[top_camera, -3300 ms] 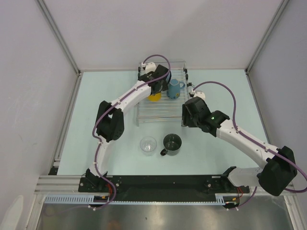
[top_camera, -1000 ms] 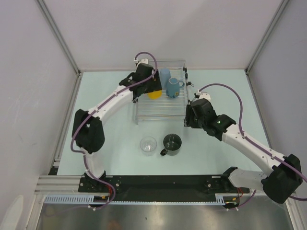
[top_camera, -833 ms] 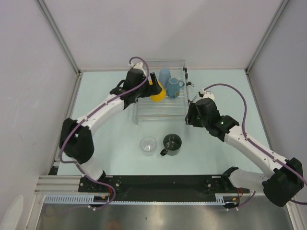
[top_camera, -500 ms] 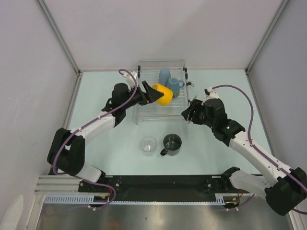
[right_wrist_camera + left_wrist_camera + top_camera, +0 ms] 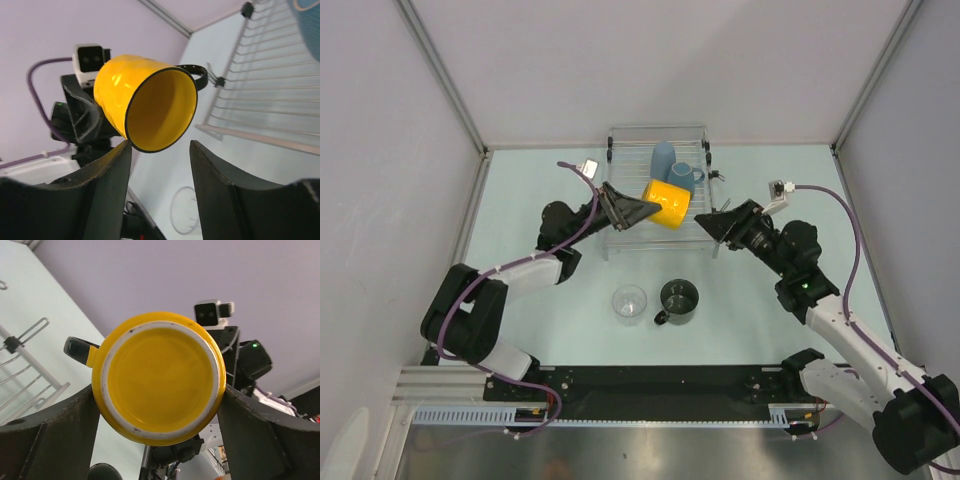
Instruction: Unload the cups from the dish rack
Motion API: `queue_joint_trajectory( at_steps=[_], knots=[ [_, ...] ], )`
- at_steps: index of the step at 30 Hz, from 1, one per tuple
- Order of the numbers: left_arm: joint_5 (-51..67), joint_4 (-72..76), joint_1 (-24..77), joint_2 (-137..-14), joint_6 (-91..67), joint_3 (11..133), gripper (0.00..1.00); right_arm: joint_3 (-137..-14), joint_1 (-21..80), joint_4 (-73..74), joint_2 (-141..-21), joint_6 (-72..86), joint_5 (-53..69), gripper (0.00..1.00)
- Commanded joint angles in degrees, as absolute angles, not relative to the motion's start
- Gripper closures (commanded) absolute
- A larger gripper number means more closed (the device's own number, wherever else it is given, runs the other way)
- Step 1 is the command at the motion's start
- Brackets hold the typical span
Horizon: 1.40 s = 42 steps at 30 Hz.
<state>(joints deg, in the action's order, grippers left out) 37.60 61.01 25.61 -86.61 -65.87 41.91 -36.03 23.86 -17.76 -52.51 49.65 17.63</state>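
My left gripper [image 5: 642, 208] is shut on the yellow mug [image 5: 667, 203] and holds it on its side above the dish rack [image 5: 640, 238], mouth facing right. In the left wrist view the mug's base [image 5: 162, 385] sits between my fingers [image 5: 65, 435]. My right gripper [image 5: 715, 222] is open and empty, just right of the mug's mouth. In the right wrist view the mug [image 5: 150, 102] hangs just above the open gripper [image 5: 160, 147]. The blue handled mug [image 5: 685, 178] and the pale blue cup [image 5: 663, 158] stand in the rack's back part.
The clear glass tumbler [image 5: 629, 302] and the dark grey mug [image 5: 679, 298] stand on the table in front of the rack. The rack's wires [image 5: 265, 90] and the tumbler [image 5: 186, 210] show below my right gripper. Walls enclose the table on three sides.
My left gripper has lifted the yellow mug off the rack and turned it on its side. My right gripper has risen and turned towards the mug's mouth.
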Motion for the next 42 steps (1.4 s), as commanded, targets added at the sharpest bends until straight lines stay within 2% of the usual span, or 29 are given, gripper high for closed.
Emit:
queue_joint_trajectory(
  at_steps=[1, 11, 26, 29, 30, 33, 34, 39, 40, 41, 42],
  knots=[
    [39.11, 74.18, 26.10, -86.04, -69.61, 41.40, 1.00, -32.43, 22.41, -35.76, -53.00, 58.53, 23.38, 0.45],
    [39.73, 74.27, 26.89, -85.69, -69.26, 40.25, 1.00, -33.75, 22.94, -41.49, -55.98, 60.21, 26.10, 0.46],
    [40.61, 74.88, 31.81, -84.73, -69.79, 39.03, 0.99, -39.55, 26.81, -46.93, -66.97, 59.76, 29.44, 0.47],
    [40.34, 74.88, 32.96, -84.46, -69.70, 38.06, 1.00, -39.90, 27.16, -47.90, -68.03, 60.03, 29.62, 0.53],
    [40.34, 74.88, 33.22, -84.46, -69.70, 37.88, 1.00, -40.08, 27.16, -47.90, -68.38, 60.12, 29.71, 0.67],
    [40.25, 75.06, 33.40, -84.37, -69.70, 37.53, 1.00, -39.82, 27.42, -47.64, -68.55, 60.21, 30.06, 0.93],
    [40.25, 75.06, 33.31, -84.46, -69.61, 37.53, 1.00, -39.73, 27.51, -47.20, -68.47, 60.12, 30.06, 0.99],
    [40.87, 74.53, 33.40, -85.16, -69.61, 38.41, 0.98, -39.46, 27.60, -43.96, -66.89, 59.24, 30.41, 1.00],
    [41.13, 74.27, 33.31, -85.25, -69.52, 38.67, 0.93, -39.55, 27.60, -42.99, -66.45, 58.46, 30.50, 1.00],
    [41.31, 73.92, 33.40, -85.60, -69.52, 39.19, 0.77, -39.64, 27.68, -41.59, -65.75, 57.84, 29.98, 1.00],
    [41.92, 73.74, 33.40, -85.69, -69.43, 39.46, 0.65, -39.81, 27.51, -38.00, -64.35, 57.05, 29.62, 1.00]
  ],
)
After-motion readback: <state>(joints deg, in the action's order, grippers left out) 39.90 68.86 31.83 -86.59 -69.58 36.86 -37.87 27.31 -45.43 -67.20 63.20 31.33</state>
